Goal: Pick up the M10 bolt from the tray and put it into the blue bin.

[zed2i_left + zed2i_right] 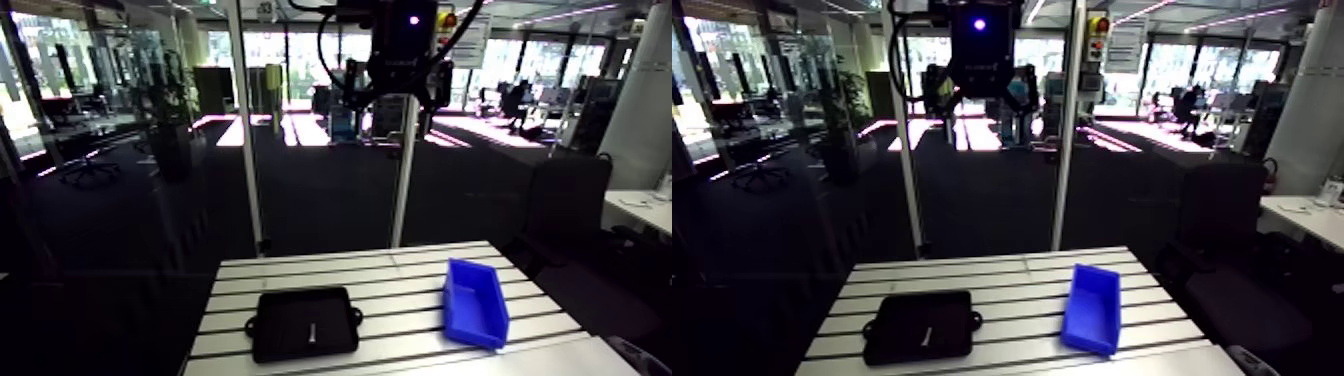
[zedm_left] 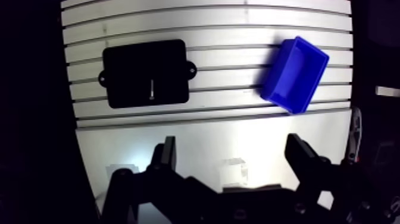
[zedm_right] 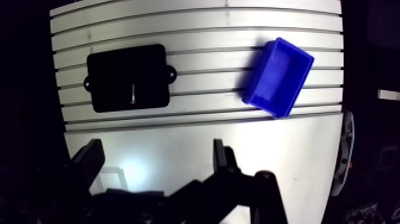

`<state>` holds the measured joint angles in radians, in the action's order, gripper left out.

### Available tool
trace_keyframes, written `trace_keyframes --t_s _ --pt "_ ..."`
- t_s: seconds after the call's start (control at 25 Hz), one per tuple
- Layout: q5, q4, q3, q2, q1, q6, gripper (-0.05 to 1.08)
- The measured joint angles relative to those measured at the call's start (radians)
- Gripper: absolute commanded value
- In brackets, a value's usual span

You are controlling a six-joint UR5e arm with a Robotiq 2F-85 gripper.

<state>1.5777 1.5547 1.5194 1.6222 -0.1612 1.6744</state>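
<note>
Gripper point(image 2: 231, 143) released, fingers spread wide, nothing between them, high above the table point(image 2: 226, 36). M10 bolt point(image 2: 153, 89) lies in the black tray point(image 2: 125, 65), near its middle, on the table's left side. Blue bin point(image 2: 296, 74) sits to the right, well apart from the tray, turned askew to the slots.

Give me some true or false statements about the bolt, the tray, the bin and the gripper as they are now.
The bolt lies in the black tray. True.
The blue bin holds the bolt. False: the bin looks empty, and the bolt is in the tray.
The gripper is shut on the bolt. False: its fingers stand apart, holding nothing, well above the table.
The black tray and the blue bin stand apart on the table. True.
</note>
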Motion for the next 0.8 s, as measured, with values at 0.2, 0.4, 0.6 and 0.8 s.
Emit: trace_keyframes --t_s 0.2,0.4,0.6,0.8 --pt "-0.001 0.002 -0.029 -0.024 -0.002 -0.005 0.01" --pt "-0.001 0.003 -0.046 -0.038 -0.003 -0.007 0.01" --pt "-0.002 0.004 -0.048 -0.041 -0.003 -0.009 0.01" --pt "-0.014 0.011 -0.040 -0.043 -0.003 -0.012 0.01"
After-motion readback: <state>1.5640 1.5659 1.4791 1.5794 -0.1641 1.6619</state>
